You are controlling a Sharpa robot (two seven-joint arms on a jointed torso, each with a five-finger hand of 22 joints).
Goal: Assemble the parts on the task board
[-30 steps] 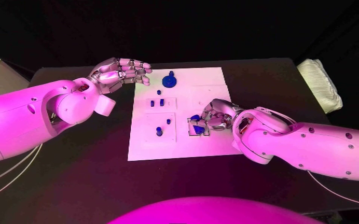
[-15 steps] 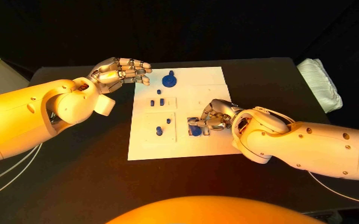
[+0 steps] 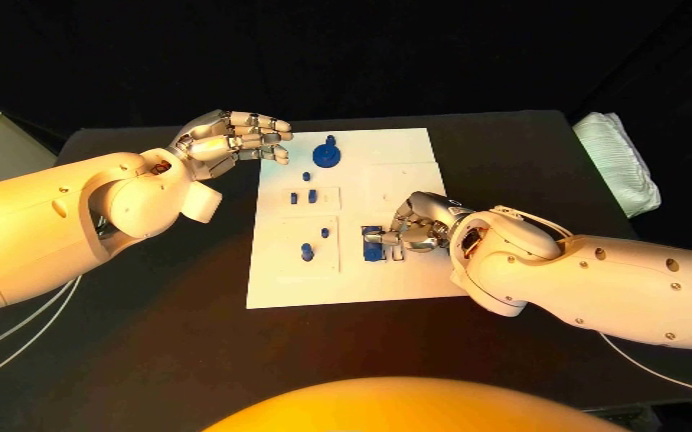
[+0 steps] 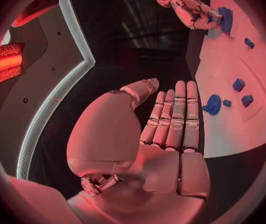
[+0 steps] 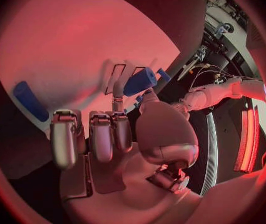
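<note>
The white rectangular task board (image 3: 361,282) lies in the middle of the black table (image 3: 173,352), its long sides running from the near edge toward the far edge. The right hand (image 3: 414,224) is held above the board near its right edge, about halfway along, fingers curled down over a blue block-shaped part (image 3: 378,244) that sits at a square recess; in the right wrist view a blue cylindrical piece (image 5: 139,81) lies against the fingertips (image 5: 117,89), though whether it is truly pinched or merely touched cannot be told from these views.

The left hand (image 3: 231,137) hovers just beyond the board's far left corner, holding nothing; in the left wrist view its fingers (image 4: 173,112) lie straight and pressed side by side, thumb set slightly apart.

A round blue disc with a short stem (image 3: 327,156) stands near the board's far edge. Two small blue pegs (image 3: 303,197) sit in a recessed square on the left half of the board, and further small blue pieces (image 3: 307,249) lie in the square nearer the near edge. A white ribbed cloth pad (image 3: 617,174) lies at the table's right edge.
</note>
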